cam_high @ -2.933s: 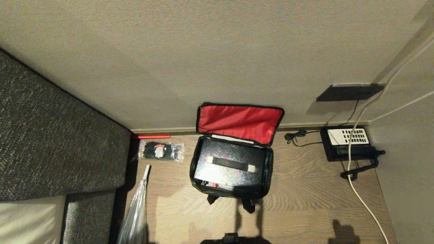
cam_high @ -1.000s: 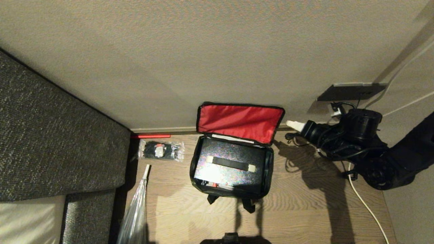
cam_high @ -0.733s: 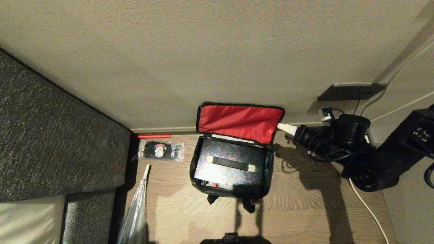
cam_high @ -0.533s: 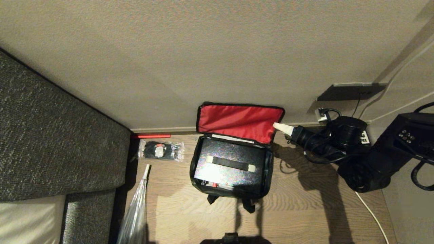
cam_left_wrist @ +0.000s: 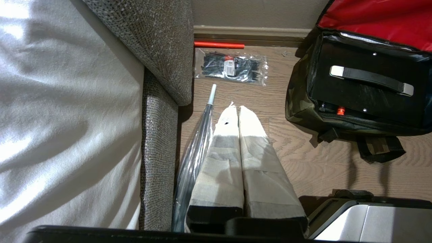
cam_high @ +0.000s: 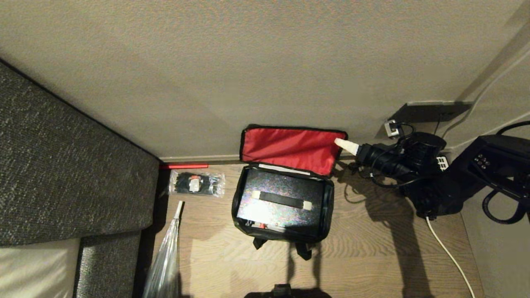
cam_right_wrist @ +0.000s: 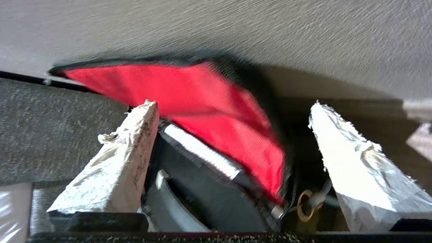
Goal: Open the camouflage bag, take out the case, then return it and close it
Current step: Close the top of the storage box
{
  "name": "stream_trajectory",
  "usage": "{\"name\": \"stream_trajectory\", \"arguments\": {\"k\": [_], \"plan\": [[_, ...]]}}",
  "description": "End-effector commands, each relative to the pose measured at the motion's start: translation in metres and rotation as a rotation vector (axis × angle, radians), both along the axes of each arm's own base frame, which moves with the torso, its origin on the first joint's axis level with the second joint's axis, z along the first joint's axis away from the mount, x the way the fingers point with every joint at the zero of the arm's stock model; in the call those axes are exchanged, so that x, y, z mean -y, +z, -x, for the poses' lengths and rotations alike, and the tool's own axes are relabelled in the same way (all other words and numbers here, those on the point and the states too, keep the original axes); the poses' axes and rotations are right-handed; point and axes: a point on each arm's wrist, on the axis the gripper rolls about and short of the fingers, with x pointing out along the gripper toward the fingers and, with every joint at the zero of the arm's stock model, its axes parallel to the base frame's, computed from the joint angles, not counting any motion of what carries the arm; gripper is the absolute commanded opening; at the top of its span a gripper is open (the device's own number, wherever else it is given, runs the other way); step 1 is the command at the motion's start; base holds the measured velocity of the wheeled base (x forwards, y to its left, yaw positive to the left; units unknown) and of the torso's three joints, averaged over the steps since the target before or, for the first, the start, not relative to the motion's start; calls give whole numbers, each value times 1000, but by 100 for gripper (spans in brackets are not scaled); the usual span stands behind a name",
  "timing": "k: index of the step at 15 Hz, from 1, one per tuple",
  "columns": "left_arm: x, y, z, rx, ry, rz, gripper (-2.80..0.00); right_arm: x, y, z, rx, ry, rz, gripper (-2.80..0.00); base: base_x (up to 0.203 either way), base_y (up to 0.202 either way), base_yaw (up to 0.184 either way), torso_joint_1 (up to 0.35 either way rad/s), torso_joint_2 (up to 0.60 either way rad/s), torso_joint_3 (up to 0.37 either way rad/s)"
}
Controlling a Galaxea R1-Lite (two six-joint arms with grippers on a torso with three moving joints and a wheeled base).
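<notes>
The camouflage bag [cam_high: 283, 198] sits open on the wooden floor [cam_high: 372, 244], its red-lined lid [cam_high: 292, 150] leaning back against the wall. The case [cam_high: 281, 198] lies inside it, handle up. The right tool [cam_high: 345, 145] hangs at the lid's right edge. Left of the bag lies a packet of cable ties [cam_high: 196, 184].

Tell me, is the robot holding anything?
Nothing. The right gripper is open beside the camouflage bag's red lid; the left gripper is shut on nothing.
</notes>
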Motion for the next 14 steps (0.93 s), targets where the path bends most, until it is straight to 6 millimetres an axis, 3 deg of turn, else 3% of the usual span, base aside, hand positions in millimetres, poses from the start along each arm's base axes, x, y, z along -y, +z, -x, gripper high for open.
{"name": "stream_trajectory", "arguments": {"k": [1,5,14], "plan": [[0,-1,0,-1,1,0,-280,1,-2,-13,39,3,-3,0,0,0,0,0,0,0],[0,-1,0,-1,1,0,-280,-2,-13,-19,42,15,-2,0,0,0,0,0,0,0],[0,-1,0,1,1,0,-280,-20,-16,-13,54,55,-10,0,0,0,0,0,0,0]]}}
